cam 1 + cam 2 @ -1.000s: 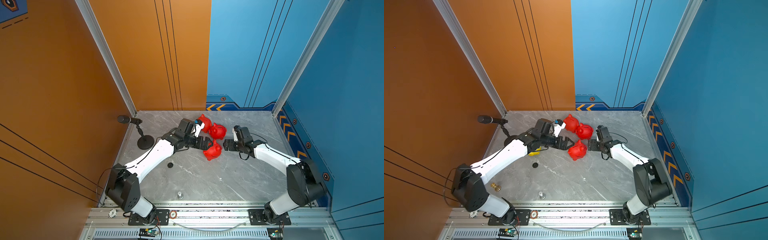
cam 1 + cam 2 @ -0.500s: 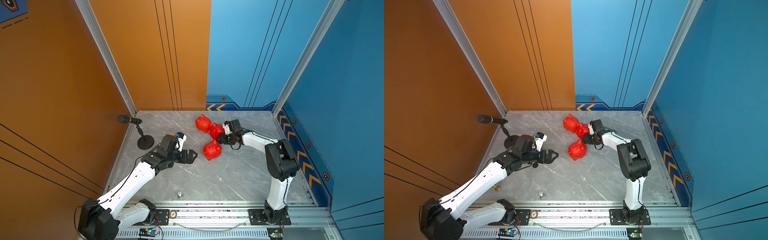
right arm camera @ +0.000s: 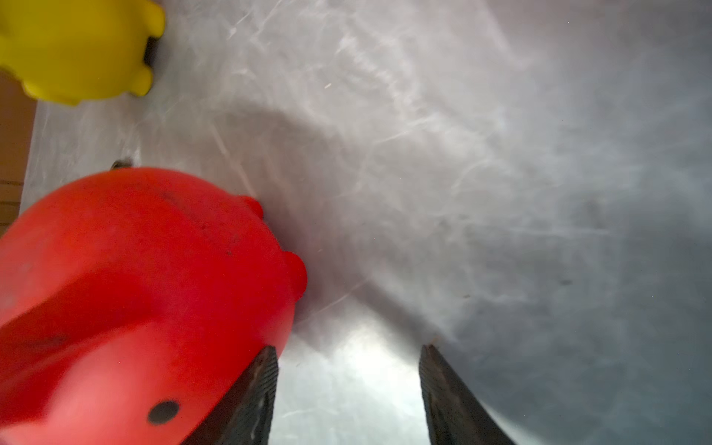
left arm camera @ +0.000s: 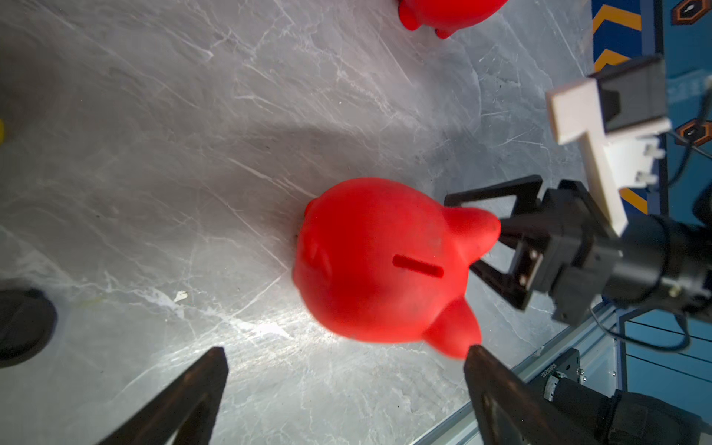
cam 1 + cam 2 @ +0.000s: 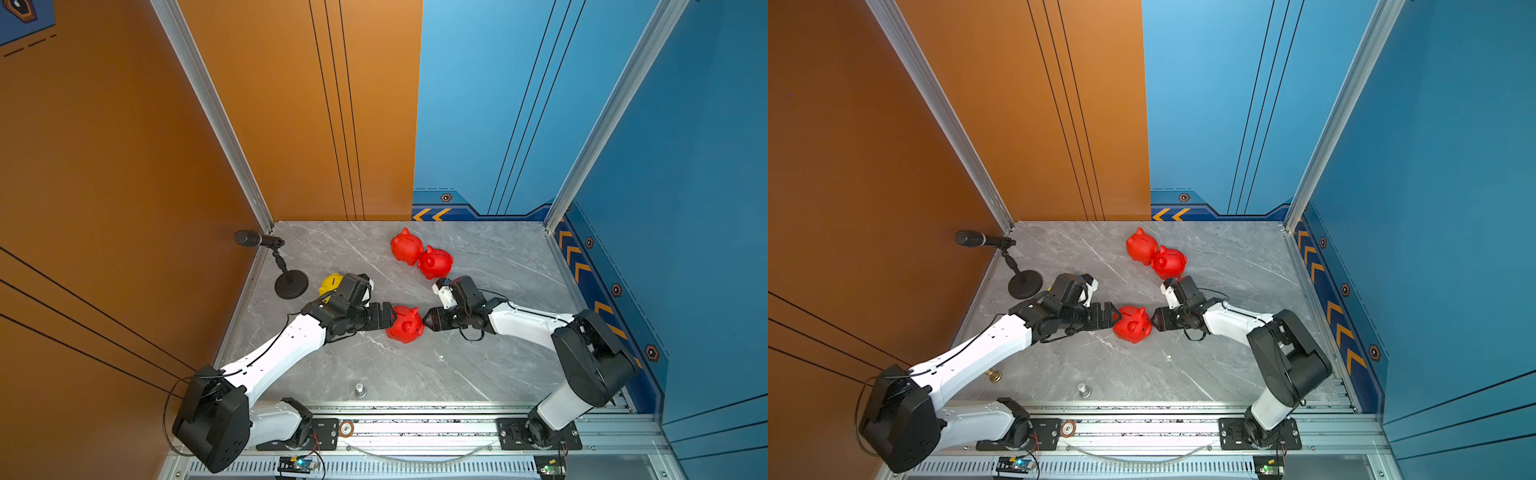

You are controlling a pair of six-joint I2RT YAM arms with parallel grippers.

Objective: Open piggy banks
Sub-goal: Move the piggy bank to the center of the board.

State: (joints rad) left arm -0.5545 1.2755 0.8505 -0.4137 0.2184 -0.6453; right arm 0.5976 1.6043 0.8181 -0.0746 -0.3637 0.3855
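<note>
Marble tabletop: you are flanking one red piggy bank, head toward right gripper, left gripper opposite (both gaping, neither gripping).

The middle pig, rear pig and pig beside it are glossy red; the fourth pig is yellow. The counter is grey marble with white veins. The orange wall and blue wall bear thin dark lines; the chevrons are orange, the mic black
</note>
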